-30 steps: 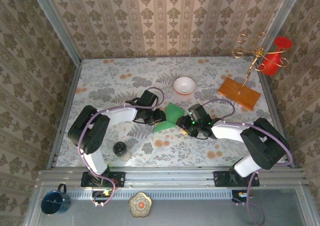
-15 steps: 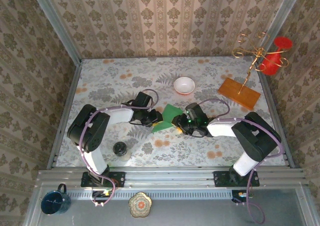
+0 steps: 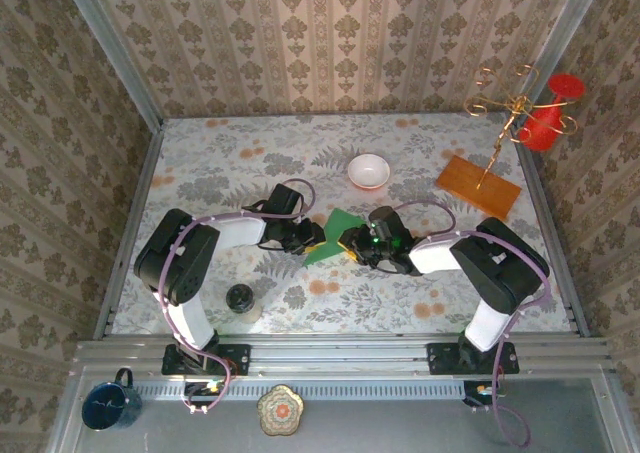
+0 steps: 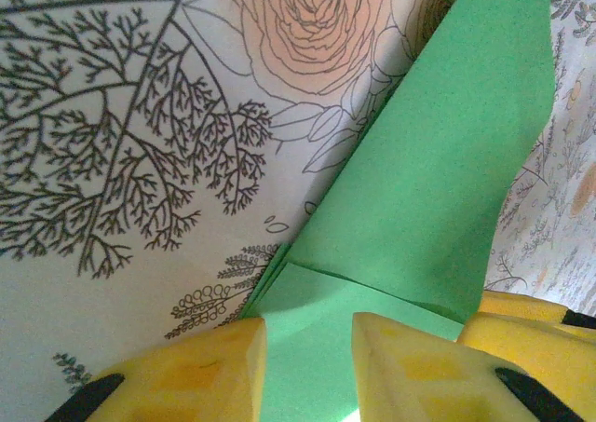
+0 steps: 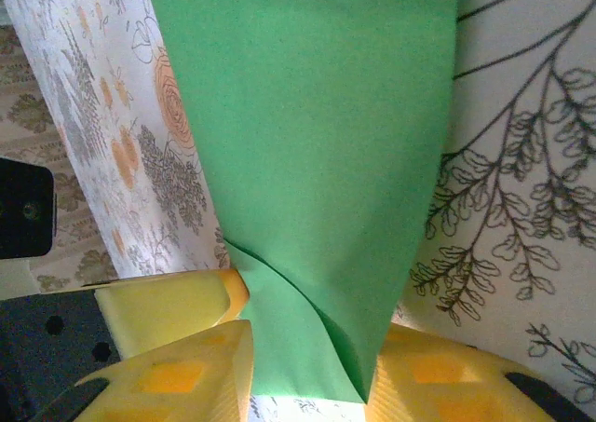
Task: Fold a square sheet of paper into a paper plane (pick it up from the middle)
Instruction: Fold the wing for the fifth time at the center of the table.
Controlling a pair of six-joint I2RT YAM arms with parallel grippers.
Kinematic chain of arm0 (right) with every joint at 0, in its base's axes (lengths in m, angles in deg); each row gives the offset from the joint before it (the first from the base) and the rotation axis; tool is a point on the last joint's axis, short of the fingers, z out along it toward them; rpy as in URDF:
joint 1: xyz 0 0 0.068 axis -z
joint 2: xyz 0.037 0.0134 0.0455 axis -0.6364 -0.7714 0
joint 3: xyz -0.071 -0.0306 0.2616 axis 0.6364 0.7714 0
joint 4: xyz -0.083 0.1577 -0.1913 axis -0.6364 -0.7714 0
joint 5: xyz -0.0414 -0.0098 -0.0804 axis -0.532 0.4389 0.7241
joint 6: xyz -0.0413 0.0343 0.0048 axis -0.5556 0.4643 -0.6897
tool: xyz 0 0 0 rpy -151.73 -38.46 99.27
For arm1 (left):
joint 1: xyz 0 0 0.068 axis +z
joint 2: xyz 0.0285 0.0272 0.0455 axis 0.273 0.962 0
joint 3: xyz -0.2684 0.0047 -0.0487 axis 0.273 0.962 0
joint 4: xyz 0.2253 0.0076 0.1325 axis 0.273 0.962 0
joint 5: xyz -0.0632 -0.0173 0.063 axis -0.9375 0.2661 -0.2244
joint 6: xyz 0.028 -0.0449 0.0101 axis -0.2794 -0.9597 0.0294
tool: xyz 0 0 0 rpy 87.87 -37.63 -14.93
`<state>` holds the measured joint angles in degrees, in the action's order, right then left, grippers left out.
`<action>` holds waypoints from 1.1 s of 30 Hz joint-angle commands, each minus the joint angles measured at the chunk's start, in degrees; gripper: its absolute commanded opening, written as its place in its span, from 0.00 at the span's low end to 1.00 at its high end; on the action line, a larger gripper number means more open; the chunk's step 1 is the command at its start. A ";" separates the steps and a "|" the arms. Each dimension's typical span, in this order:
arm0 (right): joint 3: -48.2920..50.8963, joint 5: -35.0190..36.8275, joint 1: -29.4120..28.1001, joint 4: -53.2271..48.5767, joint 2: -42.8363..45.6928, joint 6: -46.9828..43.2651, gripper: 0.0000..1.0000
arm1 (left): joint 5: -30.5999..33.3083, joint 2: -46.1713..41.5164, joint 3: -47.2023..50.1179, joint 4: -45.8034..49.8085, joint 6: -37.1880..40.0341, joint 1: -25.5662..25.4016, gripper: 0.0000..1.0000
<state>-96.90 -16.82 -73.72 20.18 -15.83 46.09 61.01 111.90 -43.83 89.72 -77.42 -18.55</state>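
White bowl (image 3: 369, 170) behind green paper (image 3: 335, 235); wooden board (image 3: 478, 186) right; jar (image 3: 240, 299) near-left.

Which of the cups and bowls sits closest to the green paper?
The white bowl, just beyond the green paper. The dark jar, blue mug and red cup are all farther off.

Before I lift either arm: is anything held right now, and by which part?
The paper lies between the fingers of both the left gripper and right gripper, at its narrow folded end; a firm grip cannot be told.
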 commanded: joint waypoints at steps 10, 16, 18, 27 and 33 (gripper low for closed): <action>2.18 3.15 -0.35 3.35 0.04 3.36 0.20 | 0.09 -1.00 1.04 1.55 -0.52 0.47 0.33; 2.18 4.24 -0.35 0.89 2.80 2.33 0.05 | 4.51 -7.05 0.86 2.24 4.44 -0.86 0.38; 2.18 4.98 -0.26 -1.14 4.59 1.80 0.03 | 6.86 -9.30 0.77 2.75 7.31 -1.74 0.39; 3.38 6.03 2.19 -9.24 13.69 1.52 0.02 | 17.89 -14.61 0.98 2.05 25.51 -8.81 0.59; 4.37 5.92 4.52 -12.29 17.98 3.05 0.02 | 19.71 -15.05 3.42 -5.60 36.53 -12.71 0.64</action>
<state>-93.32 -12.69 -70.03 11.72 0.32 48.54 78.12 98.20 -41.73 88.26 -50.01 -30.11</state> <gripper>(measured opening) 0.068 0.641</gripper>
